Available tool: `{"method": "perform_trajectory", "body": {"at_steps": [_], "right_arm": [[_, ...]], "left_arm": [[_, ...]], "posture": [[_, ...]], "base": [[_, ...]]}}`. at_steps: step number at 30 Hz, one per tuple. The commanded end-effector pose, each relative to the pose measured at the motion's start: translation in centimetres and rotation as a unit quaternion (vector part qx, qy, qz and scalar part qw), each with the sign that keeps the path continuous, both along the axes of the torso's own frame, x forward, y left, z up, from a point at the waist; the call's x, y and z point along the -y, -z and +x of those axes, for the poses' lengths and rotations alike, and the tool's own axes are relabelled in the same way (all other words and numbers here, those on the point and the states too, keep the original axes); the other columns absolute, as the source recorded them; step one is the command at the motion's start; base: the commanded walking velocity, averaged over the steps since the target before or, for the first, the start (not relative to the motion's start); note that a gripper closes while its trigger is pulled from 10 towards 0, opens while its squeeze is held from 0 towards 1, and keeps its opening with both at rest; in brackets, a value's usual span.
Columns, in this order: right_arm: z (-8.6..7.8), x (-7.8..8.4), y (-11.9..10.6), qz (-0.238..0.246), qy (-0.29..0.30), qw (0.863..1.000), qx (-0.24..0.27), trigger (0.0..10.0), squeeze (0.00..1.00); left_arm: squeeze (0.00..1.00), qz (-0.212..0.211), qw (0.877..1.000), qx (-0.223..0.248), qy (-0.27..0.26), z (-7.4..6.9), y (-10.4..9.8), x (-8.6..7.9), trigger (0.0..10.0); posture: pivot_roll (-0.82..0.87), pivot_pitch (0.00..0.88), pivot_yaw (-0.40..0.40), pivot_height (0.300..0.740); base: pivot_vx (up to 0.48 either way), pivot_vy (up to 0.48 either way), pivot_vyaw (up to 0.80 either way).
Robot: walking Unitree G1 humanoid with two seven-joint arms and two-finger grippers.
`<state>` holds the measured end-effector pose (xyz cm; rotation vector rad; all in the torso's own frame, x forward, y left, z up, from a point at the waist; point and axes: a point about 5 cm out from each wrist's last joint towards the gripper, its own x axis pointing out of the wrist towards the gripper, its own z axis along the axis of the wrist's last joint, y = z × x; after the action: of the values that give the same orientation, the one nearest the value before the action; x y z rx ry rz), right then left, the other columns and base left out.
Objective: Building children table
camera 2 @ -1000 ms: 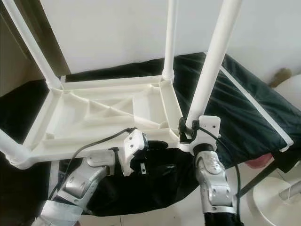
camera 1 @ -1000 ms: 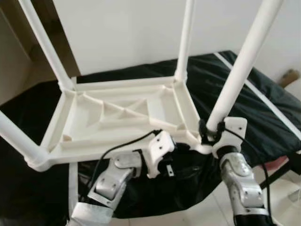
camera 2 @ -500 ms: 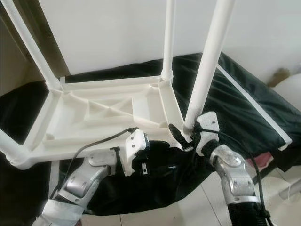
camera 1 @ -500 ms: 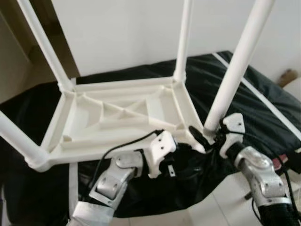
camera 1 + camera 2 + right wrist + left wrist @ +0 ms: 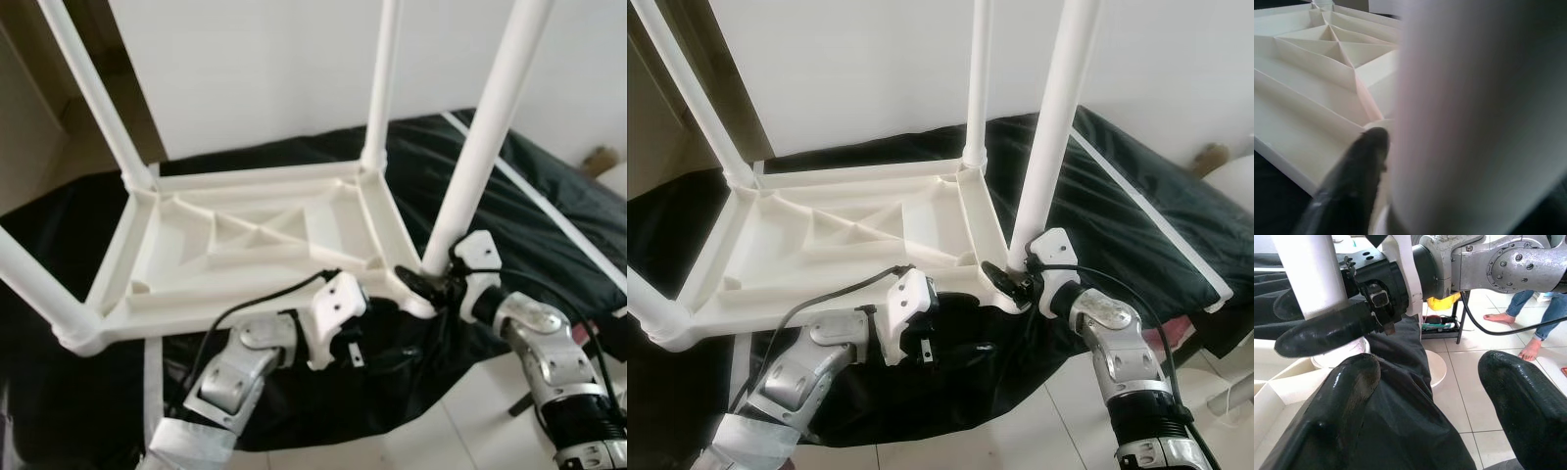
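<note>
A plain white wall backs the scene, with pale floor tiles below and a low surface draped in a black cover taking up the middle.

On the cover lies the white plastic children's table, turned upside down so its ribbed underside faces up and its leg sockets can be reached. Four white legs stand up from its corners. The near right leg, the one being worked on, rises from the corner closest to the robot's right arm, and it looks seated or nearly seated in its socket.

The right gripper is at the foot of that leg, reaching in from the side. Its jaws are clamped on the leg just above the corner socket, one black finger lying against the white tube in the right wrist view. Holding so low probably helps it press or twist the leg home.

The left gripper sits below the table's near edge, in front of the cover. Its jaws stand apart with nothing between them, pointing toward the worked corner, likely ready to steady the frame.

A person's bare feet stand on the tiles beyond.
</note>
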<state>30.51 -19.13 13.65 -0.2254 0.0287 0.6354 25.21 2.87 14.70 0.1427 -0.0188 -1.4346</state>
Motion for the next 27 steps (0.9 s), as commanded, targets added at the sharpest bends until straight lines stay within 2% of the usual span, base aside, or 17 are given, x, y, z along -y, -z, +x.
{"method": "perform_trajectory", "body": {"at_steps": [1, 5, 6, 7, 8, 9, 17, 23, 27], "right_arm": [[-0.1, -0.7, 0.9, -0.008, -0.026, 0.999, -0.023, 0.0, 0.0], [-0.2, -0.4, 1.5, -0.006, -0.024, 0.999, -0.037, 0.0, 0.0], [-0.2, -0.3, 1.6, -0.002, -0.018, 0.999, -0.04, 1.2, 0.0], [-0.2, -0.3, 1.6, -0.002, -0.018, 0.999, -0.04, 1.2, 0.0], [-0.1, -0.2, 1.7, 0.001, -0.012, 0.999, -0.04, 8.6, 0.0], [-0.1, -0.2, 1.8, 0.003, -0.008, 0.999, -0.04, 10.0, 0.0], [0.0, -0.3, 2.3, 0.016, 0.022, 0.999, -0.045, 10.0, 0.0], [0.3, -0.2, 3.1, 0.02, 0.11, 0.992, -0.05, 10.0, 0.0], [0.4, -0.4, 3.2, 0.023, 0.134, 0.989, -0.051, 10.0, 0.0]], "left_arm": [[0.0, 0.001, 1.0, 0.002, -0.016, 0.3, -0.1, -0.3, 10.0], [0.0, 0.002, 1.0, 0.003, -0.015, 0.3, -0.1, -0.3, 10.0], [0.0, 0.002, 1.0, 0.003, -0.013, 0.3, -0.1, -0.2, 10.0], [0.0, 0.002, 1.0, 0.003, -0.013, 0.3, -0.1, -0.2, 10.0], [0.0, 0.002, 1.0, 0.003, -0.012, 0.3, -0.1, -0.2, 10.0], [0.0, 0.002, 1.0, 0.003, -0.011, 0.3, -0.2, -0.2, 10.0], [0.0, 0.003, 1.0, 0.003, -0.009, 0.3, -0.2, -0.2, 10.0], [0.0, 0.003, 1.0, 0.0, -0.007, 0.2, -0.1, -0.3, 10.0], [0.0, 0.003, 1.0, -0.001, -0.006, 0.1, -0.1, -0.2, 10.0]], "posture": [[-0.08, 0.0, 0.042, 0.74], [-0.08, 0.0, 0.047, 0.74], [-0.09, 0.0, 0.049, 0.74], [-0.09, 0.0, 0.049, 0.74], [-0.09, 0.0, 0.049, 0.74], [-0.09, 0.0, 0.05, 0.74], [-0.09, 0.0, 0.052, 0.74], [-0.09, 0.0, 0.052, 0.74], [-0.09, 0.0, 0.052, 0.74]], "base": [[0.0, 0.0, 0.0], [0.0, 0.0, 0.0], [0.0, 0.0, 0.0], [0.0, 0.0, 0.0], [0.0, 0.0, 0.0], [0.0, 0.0, 0.0], [0.0, 0.0, 0.0], [0.0, 0.0, 0.0], [0.0, 0.0, 0.0]]}}
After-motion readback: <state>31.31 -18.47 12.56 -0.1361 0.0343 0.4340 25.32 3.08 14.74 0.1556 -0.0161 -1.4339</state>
